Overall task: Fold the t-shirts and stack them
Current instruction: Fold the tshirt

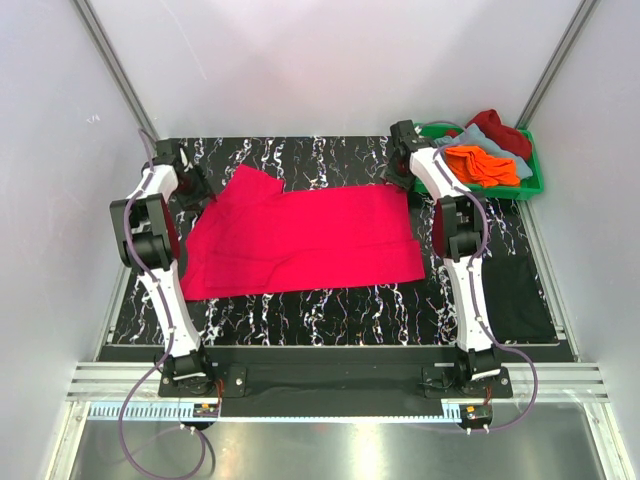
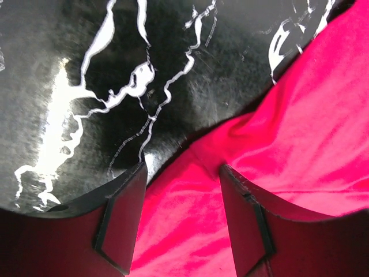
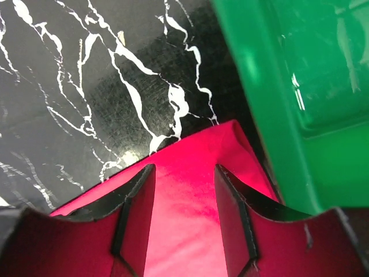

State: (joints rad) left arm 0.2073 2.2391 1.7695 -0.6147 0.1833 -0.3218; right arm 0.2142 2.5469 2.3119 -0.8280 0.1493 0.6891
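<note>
A bright pinkish-red t-shirt point(image 1: 300, 235) lies spread flat on the black marbled table point(image 1: 300, 305). My left gripper point(image 1: 205, 185) is open at its far left edge, jaws wide over a wrinkled fold of the shirt point(image 2: 184, 225) with nothing between them pinched. My right gripper point(image 1: 400, 170) is open over the shirt's far right corner point(image 3: 184, 219), close beside the green crate point(image 3: 300, 104). An orange t-shirt point(image 1: 482, 163), a grey-blue one point(image 1: 505, 145) and a dark red one point(image 1: 500, 128) lie piled in the crate point(image 1: 530, 188).
The green crate stands at the table's far right, right beside my right gripper. A dark mat point(image 1: 518, 298) lies at the right near side. White walls and metal frame posts point(image 1: 110, 70) close in the table.
</note>
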